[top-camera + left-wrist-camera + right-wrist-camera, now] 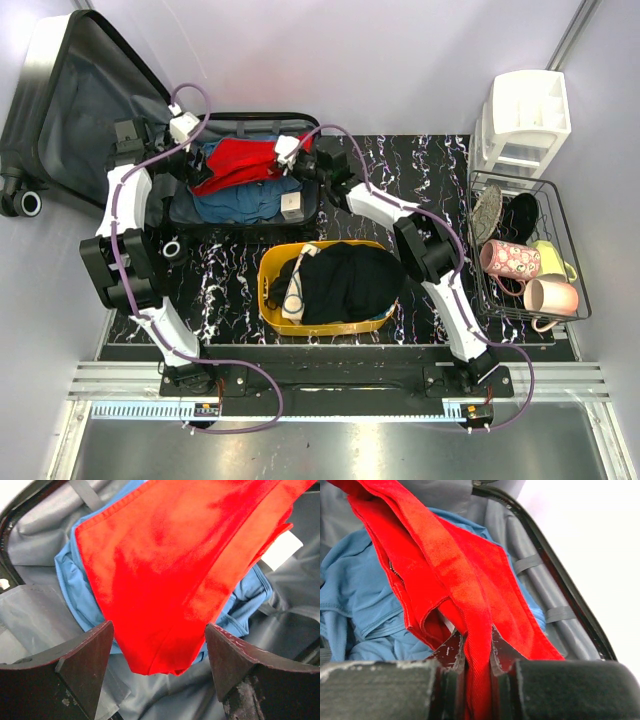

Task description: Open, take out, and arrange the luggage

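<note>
The black suitcase (60, 110) lies open at the back left, its lid leaning against the wall and its grey-lined shell (185, 212) flat on the table. In it lie a red garment (240, 160) and a blue garment (240, 200). My right gripper (291, 153) is shut on the red garment (470, 605) and holds its right end lifted over the blue garment (355, 595). My left gripper (188, 125) is open at the shell's left end. In the left wrist view the red garment (175, 570) hangs between its fingers (85, 655) without touching them.
A yellow-orange bin (270, 262) holding dark clothing (345, 280) and a white item sits in front of the suitcase. A wire basket (575, 315) with mugs and dark items stands at the right. A white organizer (525, 120) stands at the back right.
</note>
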